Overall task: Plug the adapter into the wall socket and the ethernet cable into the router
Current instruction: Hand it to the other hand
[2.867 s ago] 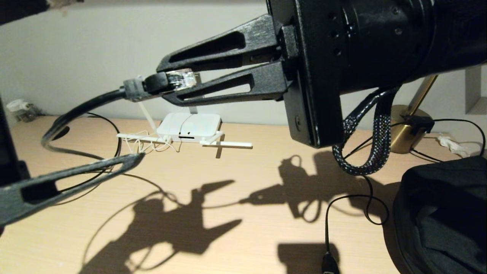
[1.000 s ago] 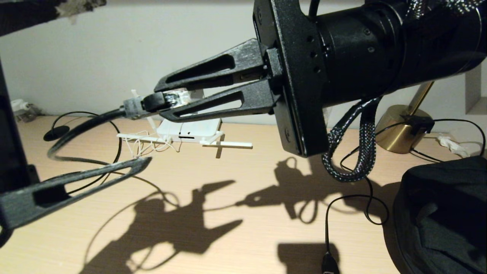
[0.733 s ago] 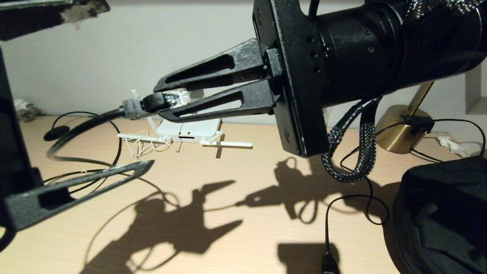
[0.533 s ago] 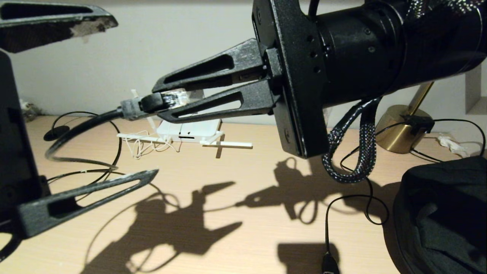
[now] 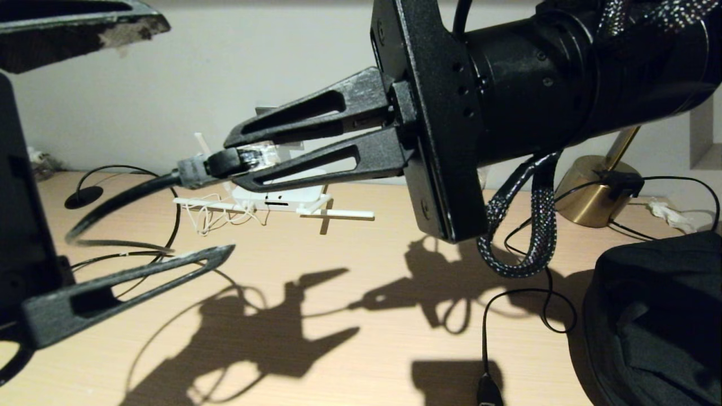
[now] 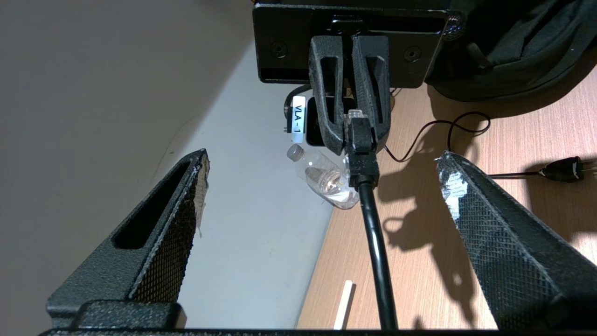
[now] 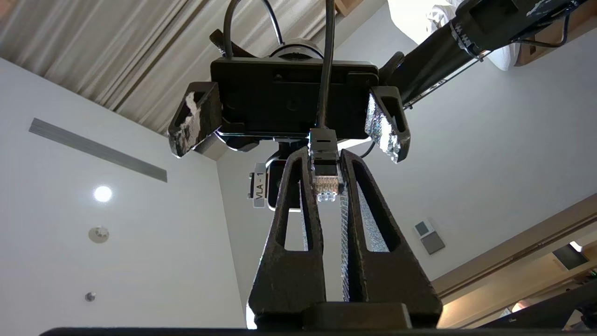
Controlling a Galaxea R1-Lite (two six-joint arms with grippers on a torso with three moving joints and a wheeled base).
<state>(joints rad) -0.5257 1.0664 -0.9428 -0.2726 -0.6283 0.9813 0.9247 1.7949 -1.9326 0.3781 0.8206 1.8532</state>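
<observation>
My right gripper (image 5: 228, 151) is shut on the clear clip connector (image 5: 258, 153) of the black ethernet cable (image 5: 121, 194), held in the air above the desk. The right wrist view shows the connector (image 7: 325, 184) pinched between the two fingers. Behind and below it, the white router (image 5: 280, 195) lies by the wall with its dark port slot facing me and its antennas spread. My left gripper (image 5: 200, 137) is wide open at the far left, facing the right gripper, with the cable (image 6: 375, 233) running between its fingers untouched. The adapter and the wall socket are hidden.
A tangle of thin white cord (image 5: 211, 217) lies left of the router. A brass lamp base (image 5: 592, 194) stands at the back right, with a black bag (image 5: 660, 321) in front of it. A thin black lamp cord (image 5: 510, 301) crosses the desk (image 5: 366, 332). A plastic bottle (image 6: 322, 179) stands by the wall.
The right gripper has come down a little with the connector, closer to the router. The left gripper has hardly moved.
</observation>
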